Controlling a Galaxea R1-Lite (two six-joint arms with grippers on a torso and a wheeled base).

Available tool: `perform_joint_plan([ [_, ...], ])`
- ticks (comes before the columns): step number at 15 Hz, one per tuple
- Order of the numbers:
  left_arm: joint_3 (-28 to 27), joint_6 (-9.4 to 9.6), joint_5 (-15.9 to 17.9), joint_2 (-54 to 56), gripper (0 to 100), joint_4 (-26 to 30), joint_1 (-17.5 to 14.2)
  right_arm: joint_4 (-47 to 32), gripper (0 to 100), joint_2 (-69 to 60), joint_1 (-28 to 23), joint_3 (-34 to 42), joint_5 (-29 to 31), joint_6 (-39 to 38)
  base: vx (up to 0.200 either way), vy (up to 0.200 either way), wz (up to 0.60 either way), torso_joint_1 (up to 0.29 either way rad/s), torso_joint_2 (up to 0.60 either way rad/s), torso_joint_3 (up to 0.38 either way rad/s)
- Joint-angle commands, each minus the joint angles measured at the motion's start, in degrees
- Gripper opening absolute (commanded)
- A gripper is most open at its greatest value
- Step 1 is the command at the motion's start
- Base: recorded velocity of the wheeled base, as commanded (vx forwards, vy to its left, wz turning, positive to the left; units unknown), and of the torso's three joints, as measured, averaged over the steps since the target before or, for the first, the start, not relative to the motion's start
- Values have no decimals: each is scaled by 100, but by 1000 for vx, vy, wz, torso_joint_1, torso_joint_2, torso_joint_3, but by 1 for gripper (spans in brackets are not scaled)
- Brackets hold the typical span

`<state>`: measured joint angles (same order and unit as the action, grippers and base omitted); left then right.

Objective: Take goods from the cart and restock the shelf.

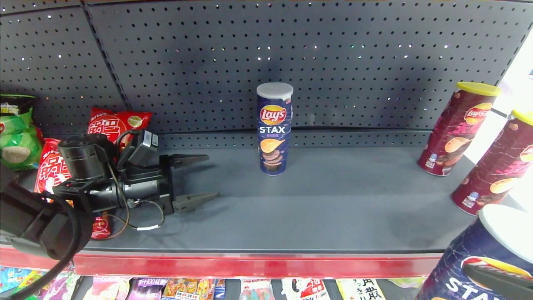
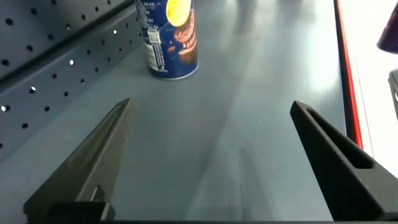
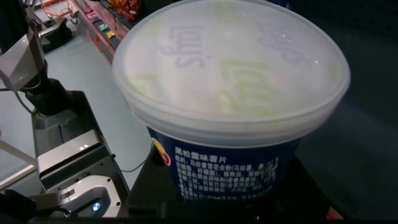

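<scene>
Head view first: the left gripper [image 1: 213, 176] lies low over the left part of the shelf [image 1: 333, 208], its two dark fingers spread wide with nothing between them, pointing along the shelf toward the middle. A blue can [image 1: 274, 129] with a grey lid stands upright ahead of it, well apart, near the pegboard back [image 1: 291, 50].

At the lower right corner, the right gripper [image 1: 483, 277] is closed around a second blue can [image 1: 458, 254] with a white lid, one dark finger lying across its side. That can sits tilted, out in front of the shelf's red edge strip [image 1: 250, 264].

Two maroon cans [image 1: 456, 129] with yellow lids stand at the right end of the shelf. Behind the left arm lean red snack bags [image 1: 118, 123] and a green bag [image 1: 14, 133]. Coloured packets [image 1: 187, 289] line the level below.
</scene>
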<state>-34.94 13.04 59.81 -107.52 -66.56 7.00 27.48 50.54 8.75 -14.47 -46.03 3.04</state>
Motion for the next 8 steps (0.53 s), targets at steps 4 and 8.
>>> perform_joint_plan([
  [4,470,-48,-39,574,100,3,-14,3,0,-97,4,58,-2,4,0,0,0,0,0,0],
  [8,1217,-83,-145,1365,100,3,-190,3,0,-80,4,58,-2,4,0,0,0,0,0,0],
])
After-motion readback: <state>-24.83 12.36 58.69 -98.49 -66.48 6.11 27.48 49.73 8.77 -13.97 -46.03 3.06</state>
